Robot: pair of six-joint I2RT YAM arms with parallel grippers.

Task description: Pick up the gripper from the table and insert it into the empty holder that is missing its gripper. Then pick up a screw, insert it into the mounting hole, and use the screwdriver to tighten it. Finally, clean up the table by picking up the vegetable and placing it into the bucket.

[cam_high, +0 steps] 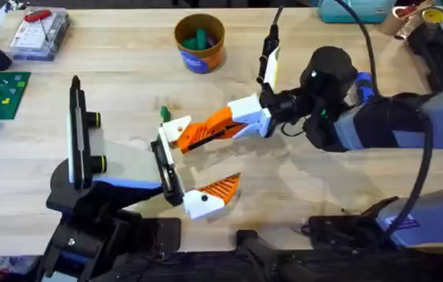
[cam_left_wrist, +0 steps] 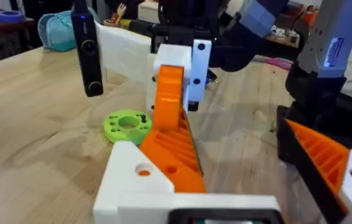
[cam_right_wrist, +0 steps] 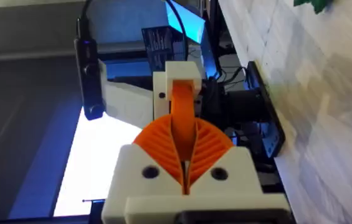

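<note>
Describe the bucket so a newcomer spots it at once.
On the wooden table, look along the far edge, near the middle. The bucket stands there alone. It is the one round orange-tan cup, blue-banded, with something green inside, unlike the flat clear box at the far left corner.

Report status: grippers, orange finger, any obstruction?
Right gripper shut on the gripper, at holder. Left gripper: wide open. Nothing blocking. Bucket far side.

Labels show on the right arm and in the right wrist view, none legible
</note>
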